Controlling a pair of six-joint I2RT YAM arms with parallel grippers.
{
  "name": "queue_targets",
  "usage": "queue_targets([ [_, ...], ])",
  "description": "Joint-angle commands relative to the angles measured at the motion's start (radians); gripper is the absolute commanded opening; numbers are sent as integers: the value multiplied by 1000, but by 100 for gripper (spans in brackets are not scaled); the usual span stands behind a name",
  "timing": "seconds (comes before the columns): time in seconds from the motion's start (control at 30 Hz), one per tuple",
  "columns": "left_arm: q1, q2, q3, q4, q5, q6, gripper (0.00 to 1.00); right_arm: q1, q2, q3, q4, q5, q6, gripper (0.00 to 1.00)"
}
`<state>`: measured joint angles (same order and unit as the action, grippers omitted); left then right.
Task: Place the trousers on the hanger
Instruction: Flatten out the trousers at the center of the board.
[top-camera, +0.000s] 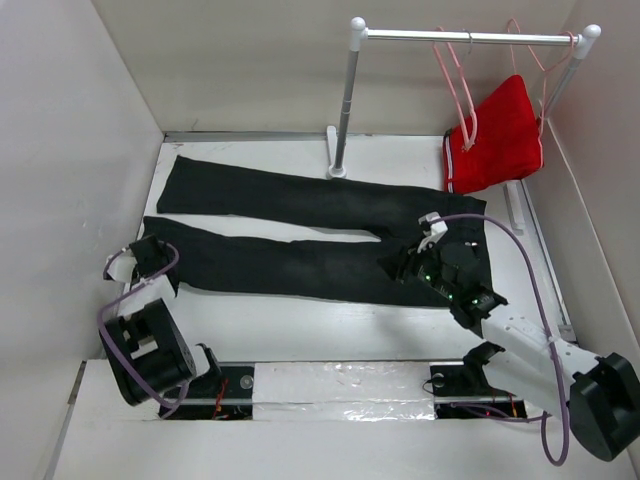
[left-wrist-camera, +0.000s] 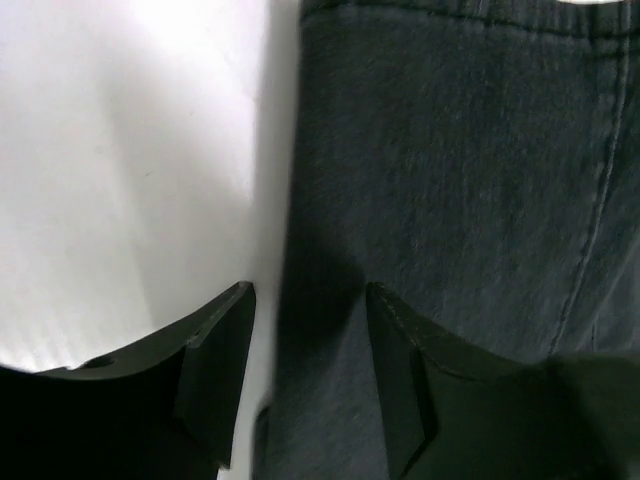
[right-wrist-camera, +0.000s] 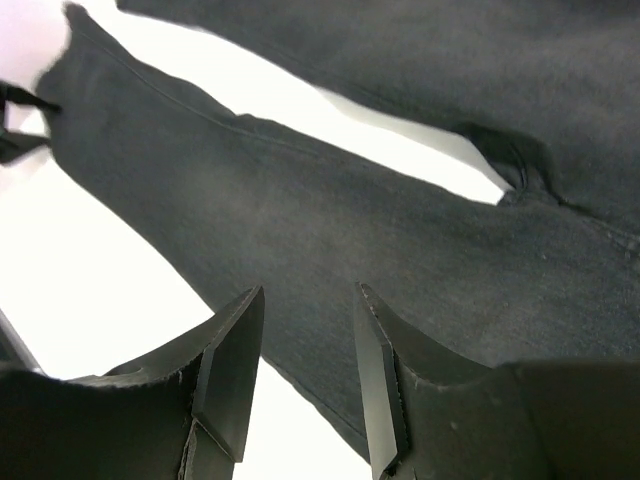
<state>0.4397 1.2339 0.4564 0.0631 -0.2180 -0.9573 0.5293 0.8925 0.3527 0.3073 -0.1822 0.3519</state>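
The black trousers (top-camera: 300, 268) lie flat on the white table, legs pointing left and waistband at the right. My left gripper (top-camera: 150, 252) is open at the hem of the near leg. In the left wrist view, one finger (left-wrist-camera: 215, 350) is over bare table and the other is over the fabric (left-wrist-camera: 450, 150). My right gripper (top-camera: 397, 265) is open and empty over the near leg's lower edge near the crotch, as the right wrist view (right-wrist-camera: 308, 300) shows above the fabric (right-wrist-camera: 350, 220). The thin pale-pink hanger (top-camera: 453, 75) hangs empty on the rail.
A white clothes rack (top-camera: 345, 100) stands at the back of the table, and its rail (top-camera: 470, 37) runs to the right. A second pink hanger holds red shorts (top-camera: 500, 135) at the far right. White walls enclose the table on the left, back and right.
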Motion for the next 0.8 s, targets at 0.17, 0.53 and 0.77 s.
queue_targets([
  [0.17,-79,60,203,-143,-134,23,0,0,29,37,58,-36,-31,47],
  [0.53,-222,-217,381,-422,-262,108,55,-11,69,48,79,-30,-30,46],
  [0.77,-168,-304,222,-382,-253,81,61,-40,43,35,52,-23,-34,46],
])
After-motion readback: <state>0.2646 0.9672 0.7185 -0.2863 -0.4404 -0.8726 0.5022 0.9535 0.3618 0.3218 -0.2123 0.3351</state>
